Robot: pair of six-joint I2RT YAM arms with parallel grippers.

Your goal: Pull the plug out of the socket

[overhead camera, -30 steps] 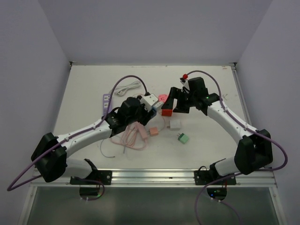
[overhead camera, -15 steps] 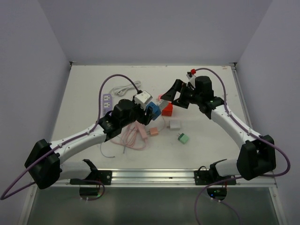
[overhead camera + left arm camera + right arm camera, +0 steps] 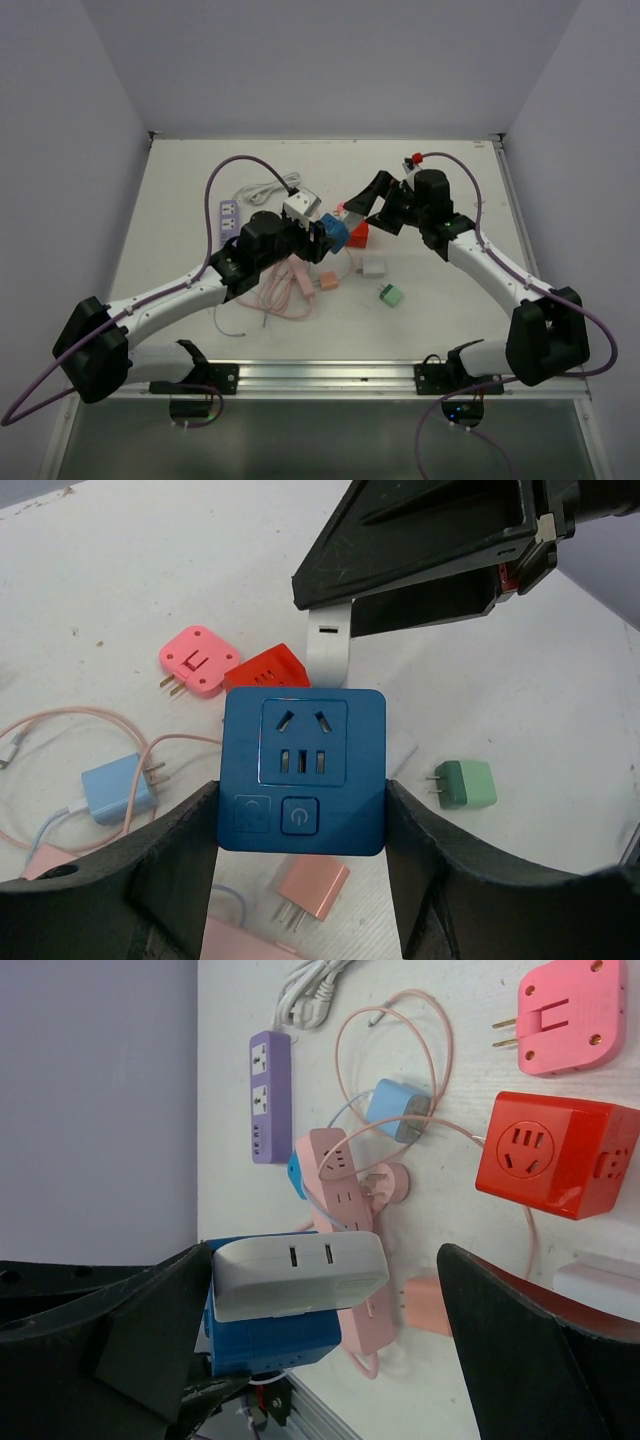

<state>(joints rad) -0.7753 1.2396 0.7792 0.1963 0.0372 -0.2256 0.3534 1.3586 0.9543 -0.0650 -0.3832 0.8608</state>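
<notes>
Left gripper pinches the blue socket above the counter's middle; right gripper is spread wide around the white plug. Clamp its flat sides squarely, then pull straight out

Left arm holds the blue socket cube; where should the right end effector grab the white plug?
Take the white plug on its exposed body, clear of the blue socket cube, pinching its two short ends. Approach from the side facing away from the left end effector, which clamps the cube's flanks; the open right end effector looks lined up.
</notes>
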